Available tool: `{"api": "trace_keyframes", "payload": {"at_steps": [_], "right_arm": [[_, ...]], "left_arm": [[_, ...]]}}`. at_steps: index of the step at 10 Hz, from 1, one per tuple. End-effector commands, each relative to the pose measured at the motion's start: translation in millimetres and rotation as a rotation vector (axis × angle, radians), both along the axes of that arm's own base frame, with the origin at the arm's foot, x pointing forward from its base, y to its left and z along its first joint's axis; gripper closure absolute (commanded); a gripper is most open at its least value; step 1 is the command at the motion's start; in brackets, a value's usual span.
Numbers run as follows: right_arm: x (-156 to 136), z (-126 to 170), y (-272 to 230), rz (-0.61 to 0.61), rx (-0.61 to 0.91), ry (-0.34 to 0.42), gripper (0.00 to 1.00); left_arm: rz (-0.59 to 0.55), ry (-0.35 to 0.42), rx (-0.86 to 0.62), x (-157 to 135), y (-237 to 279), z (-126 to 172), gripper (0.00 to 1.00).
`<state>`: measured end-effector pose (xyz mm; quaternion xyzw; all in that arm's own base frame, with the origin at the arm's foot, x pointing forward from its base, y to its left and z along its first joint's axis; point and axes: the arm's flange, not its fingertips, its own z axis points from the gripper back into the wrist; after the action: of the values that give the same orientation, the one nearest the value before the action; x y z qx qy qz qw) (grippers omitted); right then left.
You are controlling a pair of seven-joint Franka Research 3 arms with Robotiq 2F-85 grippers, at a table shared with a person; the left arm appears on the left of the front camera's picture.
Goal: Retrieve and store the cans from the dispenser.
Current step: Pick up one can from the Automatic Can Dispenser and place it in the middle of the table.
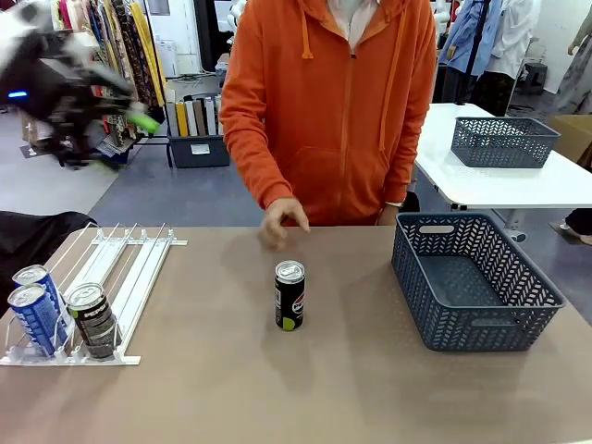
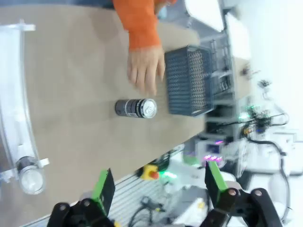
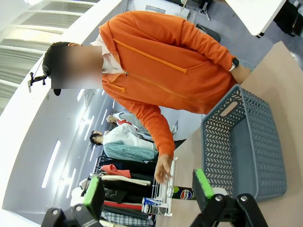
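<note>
Black with a green mark, one can (image 1: 289,296) stands upright alone on the brown surface (image 1: 351,388), well ahead of my left tool (image 2: 158,177), which is spread wide with nothing between its fingers. From the front I see that tool raised high, above and beyond the rack's far end. The person's hand (image 1: 282,222) is just beyond the can, apart from it. Off to one side of the left tool, the white rack (image 1: 120,268) holds two blue cans (image 1: 37,319) and a dark can (image 1: 92,319) at its near end. My right tool (image 3: 147,183) is also wide and empty; the blue-grey basket (image 3: 246,142) lies ahead of it.
</note>
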<state>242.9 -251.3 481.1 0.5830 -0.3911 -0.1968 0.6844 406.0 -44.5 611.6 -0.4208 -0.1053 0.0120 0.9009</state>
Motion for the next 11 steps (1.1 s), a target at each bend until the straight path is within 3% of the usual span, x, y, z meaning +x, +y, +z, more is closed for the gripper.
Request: {"api": "trace_keyframes", "payload": {"at_steps": [1, 3, 4, 5, 6, 11], "right_arm": [[3.7, 4.0, -0.3, -0.01, 0.006, -0.031, 0.0], [3.7, 4.0, -0.3, -0.01, 0.006, -0.031, 0.0], [3.7, 4.0, -0.3, -0.01, 0.006, -0.031, 0.0], [3.7, 4.0, -0.3, -0.01, 0.006, -0.031, 0.0], [3.7, 4.0, -0.3, -0.01, 0.006, -0.031, 0.0], [3.7, 4.0, -0.3, -0.01, 0.006, -0.031, 0.0]], "left_arm": [[0.093, 0.011, -0.274, -18.0, 79.4, -44.0, 0.0], [0.235, -0.01, -0.511, -55.6, 135.2, -98.5, 0.0], [0.258, -0.034, -0.545, -71.3, 145.6, -117.1, 0.0], [0.179, 0.029, -0.397, -75.9, 146.1, -122.6, 0.0], [0.256, 0.01, -0.498, -61.7, 160.8, -104.7, 0.0], [0.256, 0.01, -0.498, -61.7, 160.8, -104.7, 0.0]]}}
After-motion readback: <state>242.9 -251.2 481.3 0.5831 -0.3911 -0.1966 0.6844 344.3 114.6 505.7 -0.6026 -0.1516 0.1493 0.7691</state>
